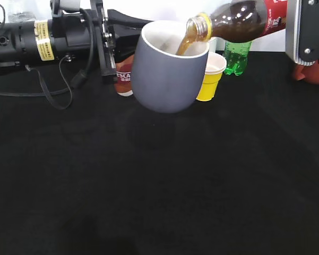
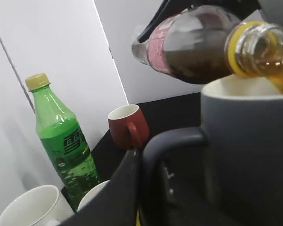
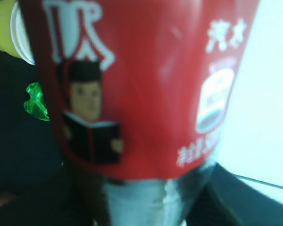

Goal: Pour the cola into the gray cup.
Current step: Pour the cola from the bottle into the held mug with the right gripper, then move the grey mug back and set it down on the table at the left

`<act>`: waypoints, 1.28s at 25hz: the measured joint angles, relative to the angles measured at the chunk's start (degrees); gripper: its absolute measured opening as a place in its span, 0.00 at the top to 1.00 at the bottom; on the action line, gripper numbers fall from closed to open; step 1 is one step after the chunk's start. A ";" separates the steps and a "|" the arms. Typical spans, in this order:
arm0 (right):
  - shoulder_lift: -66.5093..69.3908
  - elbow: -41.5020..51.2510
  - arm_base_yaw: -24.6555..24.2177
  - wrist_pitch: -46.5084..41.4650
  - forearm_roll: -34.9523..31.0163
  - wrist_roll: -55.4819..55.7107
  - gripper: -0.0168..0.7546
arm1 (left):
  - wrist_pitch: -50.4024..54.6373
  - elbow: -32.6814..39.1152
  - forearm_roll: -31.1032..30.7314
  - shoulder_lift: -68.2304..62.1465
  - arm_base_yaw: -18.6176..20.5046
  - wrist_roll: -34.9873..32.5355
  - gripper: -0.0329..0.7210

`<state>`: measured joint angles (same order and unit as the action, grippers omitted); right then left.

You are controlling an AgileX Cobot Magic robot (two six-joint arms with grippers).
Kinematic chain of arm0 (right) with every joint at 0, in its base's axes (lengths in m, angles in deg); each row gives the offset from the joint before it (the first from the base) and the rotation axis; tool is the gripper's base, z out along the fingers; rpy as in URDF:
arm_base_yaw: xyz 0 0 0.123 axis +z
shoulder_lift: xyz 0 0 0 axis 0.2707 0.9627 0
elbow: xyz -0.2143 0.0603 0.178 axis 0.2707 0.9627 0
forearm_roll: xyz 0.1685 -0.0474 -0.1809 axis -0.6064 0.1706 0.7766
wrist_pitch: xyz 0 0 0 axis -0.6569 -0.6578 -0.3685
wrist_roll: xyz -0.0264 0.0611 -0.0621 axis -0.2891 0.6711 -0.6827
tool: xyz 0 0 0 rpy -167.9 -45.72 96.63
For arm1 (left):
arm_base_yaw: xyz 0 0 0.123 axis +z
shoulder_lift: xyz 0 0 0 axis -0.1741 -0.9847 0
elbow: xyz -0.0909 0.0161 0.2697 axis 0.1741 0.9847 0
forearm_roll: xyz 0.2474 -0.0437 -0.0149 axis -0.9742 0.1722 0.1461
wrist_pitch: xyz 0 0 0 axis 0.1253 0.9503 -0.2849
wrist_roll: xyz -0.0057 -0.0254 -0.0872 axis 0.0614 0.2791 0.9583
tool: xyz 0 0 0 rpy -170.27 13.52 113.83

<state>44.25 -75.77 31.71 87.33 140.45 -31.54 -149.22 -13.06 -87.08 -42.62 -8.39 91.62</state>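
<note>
Right gripper (image 1: 300, 32) clamped on the cola (image 1: 244, 18), holding it tilted, neck down toward the gray cup (image 1: 167, 69); fingertips not visible, the gripper body covers the bottle's lower half in the exterior view. Right wrist view filled by the bottle's red label (image 3: 141, 84), blurred, with white characters and a small figure reading a book. Bottle mouth with its yellow ring (image 1: 203, 27) sits just over the cup's rim, and a brown stream (image 1: 183, 45) runs into the white inside. Gray cup lifted above the black table (image 1: 159, 191), tilted slightly toward the bottle. Left gripper (image 1: 103, 45) sits at the cup's handle side; in the left wrist view a dark finger (image 2: 117, 193) lies against the loop handle (image 2: 155, 155), so it grips the cup by the handle, the jaws nearly closed on it. Just behind the cup: a yellow paper cup (image 1: 211, 77) and, beyond that, a green soda bottle (image 1: 236, 56). On the cup's left, a small brown-and-white bottle (image 1: 123, 79), partly hidden. Reddish-brown mug (image 2: 127, 127) stands to the right of the green bottle. White cup (image 2: 30, 209) near the green bottle's base.
</note>
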 joint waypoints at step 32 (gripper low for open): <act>0.00 -0.05 0.00 -0.64 -9.62 -2.02 0.51 | 0.36 0.00 -0.04 0.00 0.00 -0.18 0.89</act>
<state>44.25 -75.82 31.71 86.69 130.83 -33.56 -148.85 -13.06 -87.12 -42.62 -8.39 91.44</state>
